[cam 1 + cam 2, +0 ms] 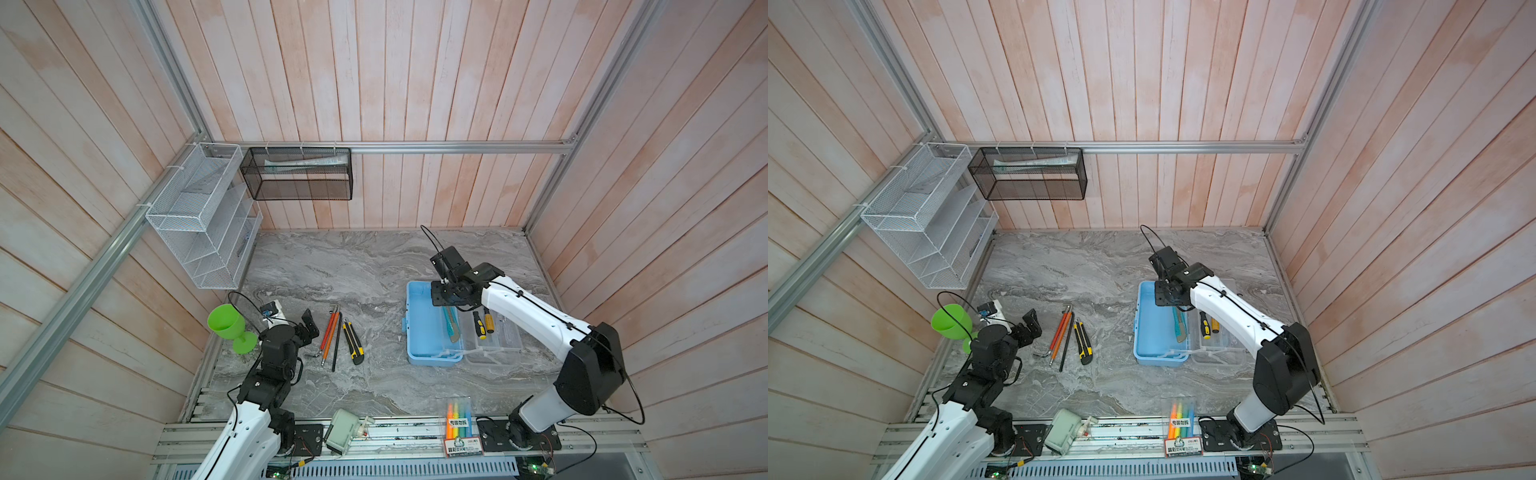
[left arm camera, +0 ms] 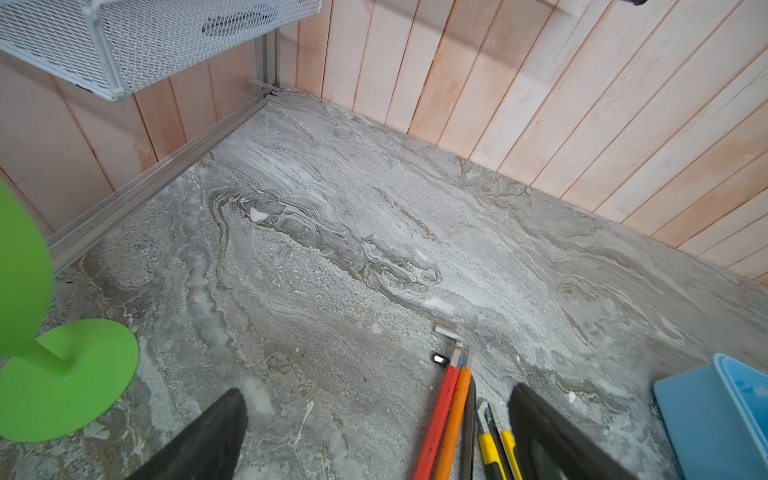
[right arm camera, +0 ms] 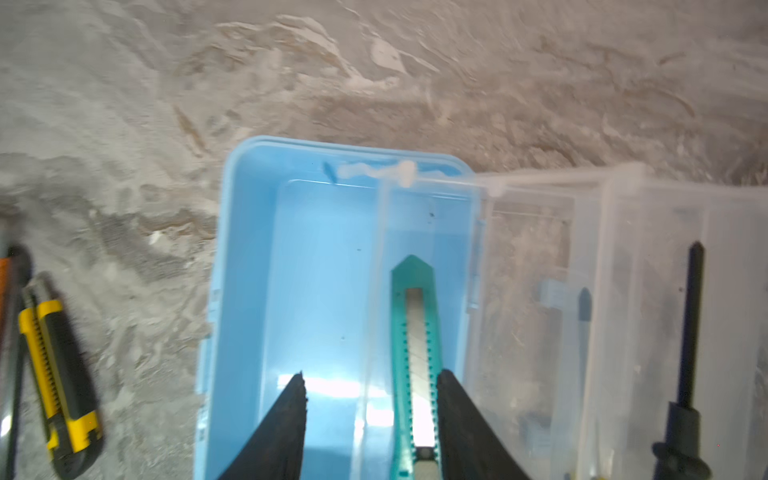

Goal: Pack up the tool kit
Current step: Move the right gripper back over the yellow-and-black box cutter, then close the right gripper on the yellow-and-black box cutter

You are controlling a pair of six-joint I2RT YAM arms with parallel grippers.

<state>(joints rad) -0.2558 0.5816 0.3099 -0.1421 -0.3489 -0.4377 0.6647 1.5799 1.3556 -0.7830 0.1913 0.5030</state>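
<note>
The light-blue case (image 1: 419, 328) (image 1: 1152, 328) (image 3: 316, 270) lies open on the marble table, its clear lid (image 1: 498, 345) (image 3: 648, 291) folded out to the right. A teal utility knife (image 1: 452, 326) (image 1: 1179, 326) (image 3: 414, 316) lies in the case's right side. My right gripper (image 1: 444, 305) (image 3: 372, 374) hovers over it, open, with the knife beside one finger and a wide gap to the other. Two small screwdrivers (image 1: 484, 323) (image 1: 1208, 324) rest on the lid. My left gripper (image 1: 305, 326) (image 2: 378, 390) is open and empty next to the orange-handled tools (image 1: 328, 332) (image 2: 446, 415).
A yellow-and-black utility knife (image 1: 353, 343) (image 3: 54, 361) lies right of the orange tools. A green goblet (image 1: 228, 324) (image 2: 62, 374) stands left of the left arm. A pack of highlighters (image 1: 459, 415) and a white device (image 1: 343, 430) sit at the front edge. Mesh racks (image 1: 199, 216) hang on the walls.
</note>
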